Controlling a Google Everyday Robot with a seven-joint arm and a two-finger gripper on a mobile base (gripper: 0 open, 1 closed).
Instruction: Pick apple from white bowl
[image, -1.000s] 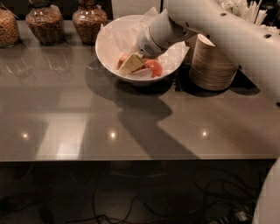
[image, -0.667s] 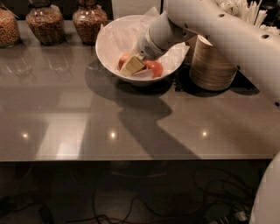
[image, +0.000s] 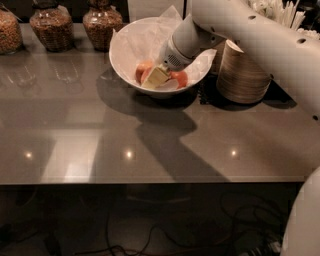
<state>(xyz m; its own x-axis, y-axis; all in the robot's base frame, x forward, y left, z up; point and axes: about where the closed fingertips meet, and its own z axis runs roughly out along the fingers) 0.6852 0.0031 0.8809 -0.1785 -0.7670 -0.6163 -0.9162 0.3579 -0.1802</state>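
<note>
**Below and in front of the hand.** Dark space under the counter holding loose cables (image: 150, 225). A pale rounded part of the robot's body (image: 305, 220) rises at the near corner, on the arm's side.

**Counter** (image: 75, 145). Grey, glossy surface with small light reflections. The arm's shadow lies across it on the near side of the hand.

**Hand** (image: 156, 77). Tan-coloured tip of the white arm (image: 250, 35), which reaches in from the right side at a slant. The hand is down inside the white bowl, among the fruit. It is about half open and closing; whether it is holding anything cannot be told.

**White bowl** (image: 120, 57). Large, round and deep, standing on the counter all around the hand. Contents:
- crinkled white paper (image: 145, 35), lining the wall and rising past the rim beyond the hand;
- apple (image: 142, 71), reddish-orange, touching or just beside the hand on the side toward the jars;
- second apple (image: 181, 78), reddish, just beside the hand on the side toward the stack.

**Stack of paper bowls** (image: 245, 75). Tan and ribbed, upright on the counter near the white bowl, under the arm.

**Glass jars.** Three stand in a row beyond the hand, opposite the stack: nearest jar (image: 102, 22), middle jar (image: 50, 27), end jar (image: 7, 32). Each holds a brown, grainy filling.

**Pale sticks** (image: 280, 10). A bunch standing upright beyond the stack, behind the arm. Its holder is hidden.
</note>
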